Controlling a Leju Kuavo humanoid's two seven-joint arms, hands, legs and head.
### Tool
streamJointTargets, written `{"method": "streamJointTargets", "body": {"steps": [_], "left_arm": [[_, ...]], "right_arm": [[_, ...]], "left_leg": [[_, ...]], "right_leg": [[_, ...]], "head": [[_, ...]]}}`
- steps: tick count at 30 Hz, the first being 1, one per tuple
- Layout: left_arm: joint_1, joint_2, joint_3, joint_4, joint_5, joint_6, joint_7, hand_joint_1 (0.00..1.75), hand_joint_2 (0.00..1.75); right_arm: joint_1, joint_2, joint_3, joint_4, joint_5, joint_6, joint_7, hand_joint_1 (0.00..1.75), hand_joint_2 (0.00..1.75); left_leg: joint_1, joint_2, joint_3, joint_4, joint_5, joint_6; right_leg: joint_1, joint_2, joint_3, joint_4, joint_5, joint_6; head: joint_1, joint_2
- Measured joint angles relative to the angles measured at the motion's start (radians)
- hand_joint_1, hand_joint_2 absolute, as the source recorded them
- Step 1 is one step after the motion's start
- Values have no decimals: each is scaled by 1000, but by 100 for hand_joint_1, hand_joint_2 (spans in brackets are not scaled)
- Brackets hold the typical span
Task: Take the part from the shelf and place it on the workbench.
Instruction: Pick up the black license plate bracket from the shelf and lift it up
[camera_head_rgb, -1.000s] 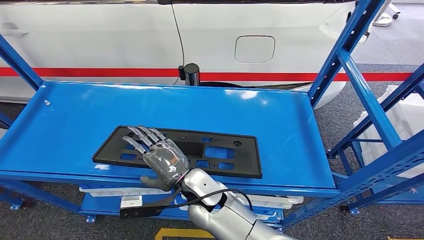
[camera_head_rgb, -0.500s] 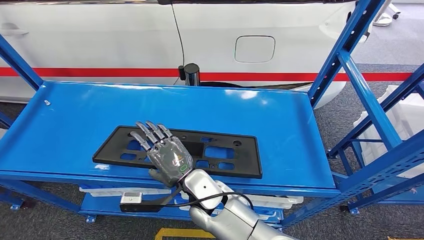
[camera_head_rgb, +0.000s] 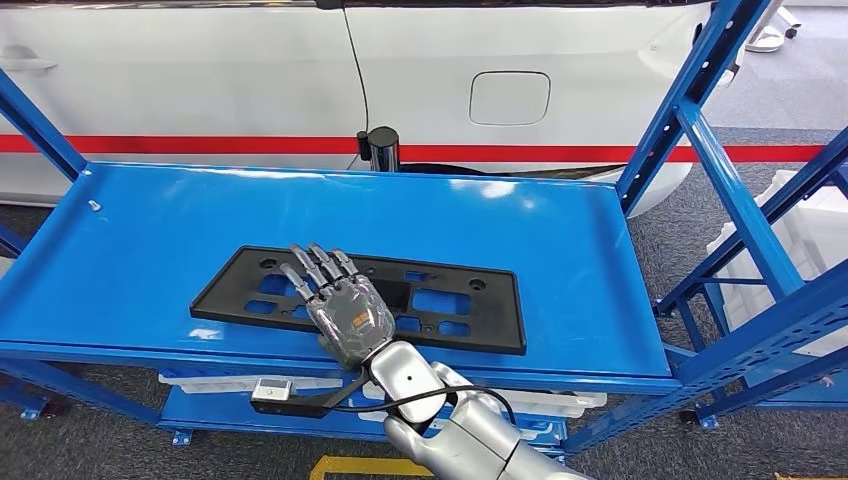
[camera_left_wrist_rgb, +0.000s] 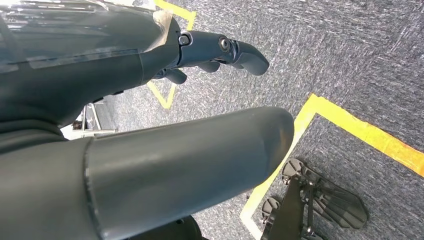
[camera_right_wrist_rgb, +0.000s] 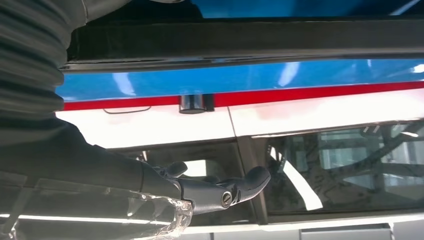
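The part is a flat black rectangular plate (camera_head_rgb: 450, 300) with several cut-outs, lying near the front edge of the blue shelf (camera_head_rgb: 150, 230). My right hand (camera_head_rgb: 345, 305) lies over the plate's left-middle, back of the hand up, fingers stretched out and spread across it. In the right wrist view the plate's dark edge (camera_right_wrist_rgb: 250, 42) runs above the hand (camera_right_wrist_rgb: 100, 165), whose fingers are extended with nothing between them. My left hand (camera_left_wrist_rgb: 100, 65) hangs over the floor, loosely extended and holding nothing.
A white car with a red stripe (camera_head_rgb: 200, 143) stands right behind the shelf, with a black cylinder (camera_head_rgb: 382, 148) at the shelf's back edge. Blue uprights (camera_head_rgb: 690, 100) rise at the right. White trays (camera_head_rgb: 230, 383) sit on the lower level. Yellow floor tape (camera_left_wrist_rgb: 360, 130) runs below.
My right hand has slid to the right and a little further in over the plate. The plate's left end has shifted slightly.
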Motion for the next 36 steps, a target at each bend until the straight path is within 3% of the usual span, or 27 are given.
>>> {"method": "streamJointTargets", "body": {"steps": [14,32,33,36], "left_arm": [[-2,-5,0,0,-9,0,0,0,0],[-3,-10,2,0,-21,0,0,0,0],[-3,-10,2,0,-21,0,0,0,0],[-4,-11,3,0,-22,0,0,0,0]], "right_arm": [[-1,0,-30,45,36,1,36,0,175],[-19,3,-105,95,198,39,218,0,175],[-21,4,-109,96,198,46,219,21,175],[-25,9,-119,101,198,68,220,139,175]], "left_leg": [[0,0,0,0,0,0],[0,0,0,0,0,0],[0,0,0,0,0,0],[0,0,0,0,0,0]], "right_leg": [[0,0,0,0,0,0],[0,0,0,0,0,0],[0,0,0,0,0,0],[0,0,0,0,0,0]], "head": [[0,0],[0,0],[0,0],[0,0]]}}
